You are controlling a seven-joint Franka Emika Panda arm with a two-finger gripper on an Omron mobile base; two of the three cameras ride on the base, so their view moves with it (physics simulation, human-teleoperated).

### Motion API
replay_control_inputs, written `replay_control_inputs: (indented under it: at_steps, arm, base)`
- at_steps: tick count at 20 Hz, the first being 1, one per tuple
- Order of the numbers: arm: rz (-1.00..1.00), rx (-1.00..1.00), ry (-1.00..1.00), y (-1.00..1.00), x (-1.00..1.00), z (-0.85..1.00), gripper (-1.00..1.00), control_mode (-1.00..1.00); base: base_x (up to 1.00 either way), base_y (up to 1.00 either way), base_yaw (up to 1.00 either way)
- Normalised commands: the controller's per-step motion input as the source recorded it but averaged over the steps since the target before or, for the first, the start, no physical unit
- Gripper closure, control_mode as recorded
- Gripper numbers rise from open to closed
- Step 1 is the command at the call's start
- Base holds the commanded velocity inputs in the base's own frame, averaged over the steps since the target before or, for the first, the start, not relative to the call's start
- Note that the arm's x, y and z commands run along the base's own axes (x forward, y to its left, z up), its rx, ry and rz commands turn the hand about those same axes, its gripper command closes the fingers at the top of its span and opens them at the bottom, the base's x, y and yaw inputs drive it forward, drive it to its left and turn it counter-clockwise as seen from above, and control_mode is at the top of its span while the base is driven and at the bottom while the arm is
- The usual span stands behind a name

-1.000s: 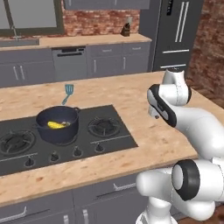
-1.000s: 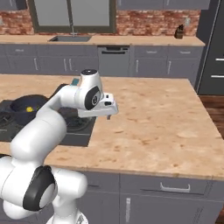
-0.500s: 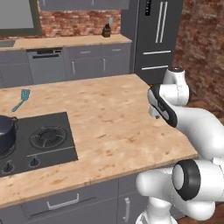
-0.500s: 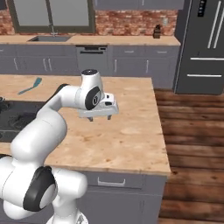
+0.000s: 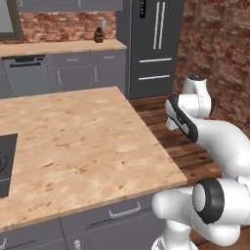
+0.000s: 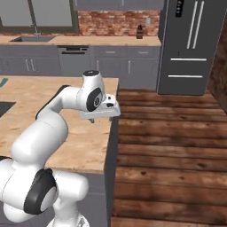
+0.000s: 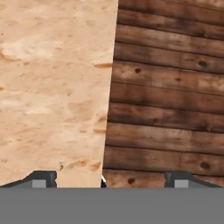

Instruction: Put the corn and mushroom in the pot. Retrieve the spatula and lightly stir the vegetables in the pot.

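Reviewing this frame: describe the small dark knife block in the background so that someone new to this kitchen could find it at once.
Start at the tall dark fridge against the brick wall. Immediately left of it runs the back counter with a light wooden top over grey cabinets. The knife block stands at that counter's fridge end, a small dark upright shape with dark handles at the top; nothing else stands near it.

The kitchen is lit evenly and softly, with no strong light seen from any side. The wooden bench [image 5: 83,132] is shown bright and pale. No shadow is seen under the white arm [image 6: 53,111]. A faint shine is seen on the fridge [image 6: 190,44]. Everything looks a bit blurry and grainy.
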Motion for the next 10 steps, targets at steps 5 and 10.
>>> replay_control_inputs:
  at_steps: [5, 10]
  arm:
    - [0.00, 0.00, 0.00, 0.00, 0.00, 0.00, -1.00, 1.00]
    - [0.00, 0.00, 0.00, 0.00, 0.00, 0.00, -1.00, 1.00]
  base:
    - [0.17, -1.00, 0.00]
    - [0.27, -0.97, 0.00]
